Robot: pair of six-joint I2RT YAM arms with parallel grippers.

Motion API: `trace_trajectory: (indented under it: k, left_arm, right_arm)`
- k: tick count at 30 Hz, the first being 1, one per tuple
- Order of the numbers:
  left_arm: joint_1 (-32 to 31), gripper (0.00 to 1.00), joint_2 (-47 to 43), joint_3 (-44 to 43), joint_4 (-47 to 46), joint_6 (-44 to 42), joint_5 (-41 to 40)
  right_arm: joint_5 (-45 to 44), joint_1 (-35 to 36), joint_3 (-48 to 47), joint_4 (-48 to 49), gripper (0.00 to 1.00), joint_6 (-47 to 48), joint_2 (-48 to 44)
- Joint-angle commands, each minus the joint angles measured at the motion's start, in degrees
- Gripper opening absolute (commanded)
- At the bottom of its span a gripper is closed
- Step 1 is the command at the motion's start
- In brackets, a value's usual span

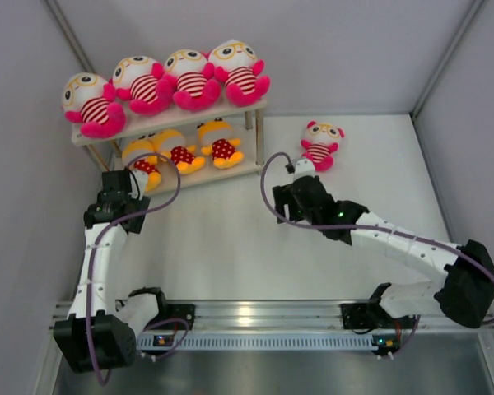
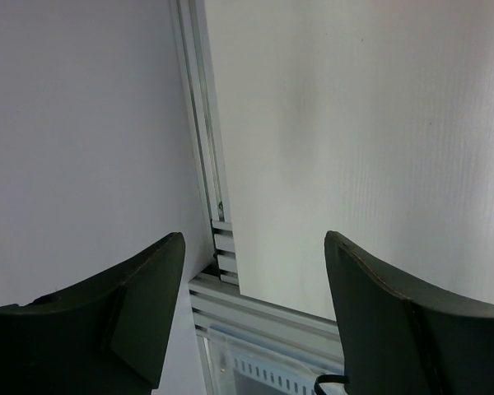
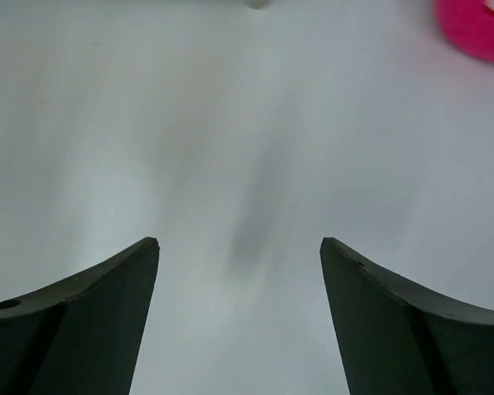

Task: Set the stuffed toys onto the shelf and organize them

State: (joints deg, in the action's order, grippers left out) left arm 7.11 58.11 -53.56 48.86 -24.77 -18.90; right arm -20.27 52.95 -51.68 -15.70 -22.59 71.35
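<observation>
The shelf (image 1: 230, 108) stands at the back left. Its top board carries several striped plush with white heads and pink limbs (image 1: 189, 78). Three orange-yellow plush in red polka-dot outfits (image 1: 181, 152) lie on the lower board. One more striped plush (image 1: 321, 145) sits on the table right of the shelf; a pink part of it shows at the top right of the right wrist view (image 3: 477, 29). My right gripper (image 1: 300, 185) (image 3: 239, 247) is open and empty just in front of that plush. My left gripper (image 1: 123, 197) (image 2: 255, 247) is open and empty by the shelf's lower left end.
Grey walls close in the table on the left, back and right. The left wrist view shows a wall panel and an aluminium frame post (image 2: 199, 123). A metal rail (image 1: 255, 317) with both arm bases runs along the near edge.
</observation>
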Motion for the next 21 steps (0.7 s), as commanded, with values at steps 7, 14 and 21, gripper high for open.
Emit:
trace_trajectory:
  k: [7,14,21]
  left_arm:
    - [-0.2,0.75,-2.7,0.0,0.9,0.3,0.9]
    - [-0.2,0.75,-1.9,-0.3,0.9,0.2,0.9]
    - [-0.2,0.75,-0.8,-0.3,0.9,0.3,0.8]
  right_arm:
    - [19.9,-44.7,2.5,16.9,0.79,-20.6,4.2]
    - [24.5,-46.2,-1.7,30.7,0.79,-30.5,21.7]
    - [21.2,-45.4,-6.1,35.6,0.79,-31.5,31.0]
